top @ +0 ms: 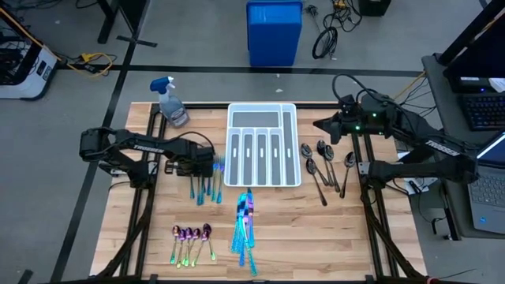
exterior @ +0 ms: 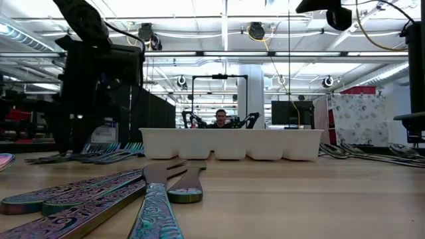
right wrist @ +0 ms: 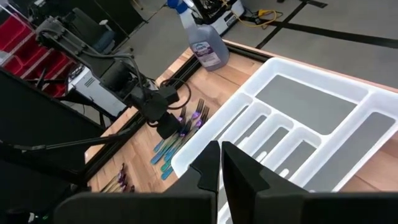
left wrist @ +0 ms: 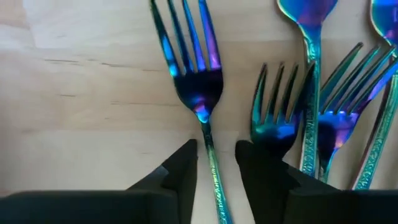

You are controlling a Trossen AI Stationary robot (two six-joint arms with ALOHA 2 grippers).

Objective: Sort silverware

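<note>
On the desk [top: 316,244] we count four groups of cutlery around one white tray [top: 263,146]. Left of the tray lie the forks [top: 207,186], about six of them, though the left arm hides part of the group, so we cannot fix the number. Near the front left lie five small purple spoons [top: 192,237]. In front of the tray sits a bundle of blue knives [top: 245,225]; they overlap too much to count. Right of the tray lie five dark spoons [top: 325,164]. The tray's compartments look empty from above. One spray bottle [top: 171,102] stands at the back left corner.

The left pincer [left wrist: 216,158] is down over the forks, its jaws narrowly apart. In the left wrist view one fork's handle [left wrist: 211,162] runs through the gap between the two fingers; we cannot tell whether they touch it. The fork lies flat on the wood, with a second fork and a spoon-shaped piece just beside it.

The right pincer [right wrist: 221,163] hangs above the back right of the desk, near the tray's far corner, fingers pressed together on nothing.
</note>
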